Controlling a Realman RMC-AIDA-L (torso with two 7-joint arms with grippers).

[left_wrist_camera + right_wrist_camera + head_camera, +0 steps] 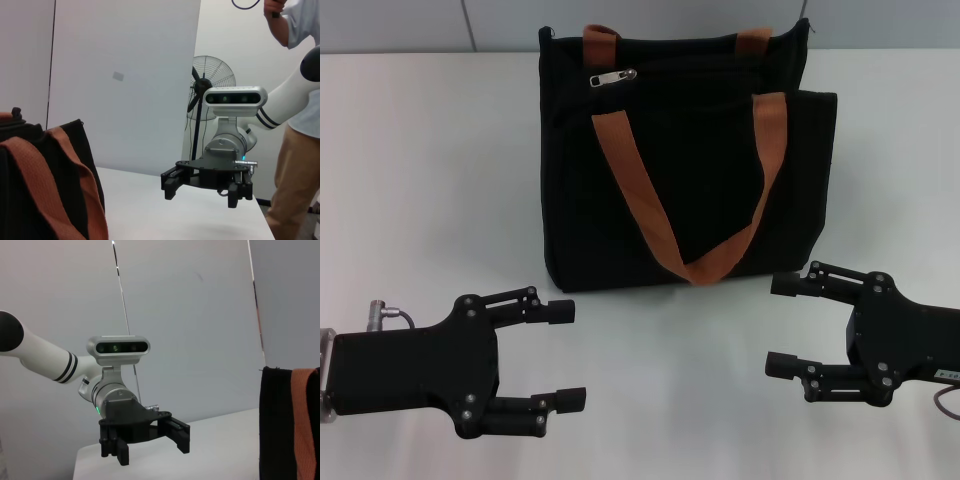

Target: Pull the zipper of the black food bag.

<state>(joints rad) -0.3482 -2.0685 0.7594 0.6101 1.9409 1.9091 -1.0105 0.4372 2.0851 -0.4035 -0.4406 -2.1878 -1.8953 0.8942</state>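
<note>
The black food bag (680, 190) stands upright at the middle back of the white table (430, 180), with two orange-brown handles (640, 190). The zipper, a small silver pull tab (613, 77), lies near the bag's top left corner. My left gripper (565, 356) is open and empty, low on the table in front of the bag's left side. My right gripper (778, 325) is open and empty, in front of the bag's right corner. Neither touches the bag. The left wrist view shows the bag (45, 200) and the right gripper (200, 192). The right wrist view shows the bag (280, 425) and the left gripper (150, 445).
A white wall runs behind the table. In the left wrist view a standing fan (212, 82) and a person (295, 125) are beyond the table's right side.
</note>
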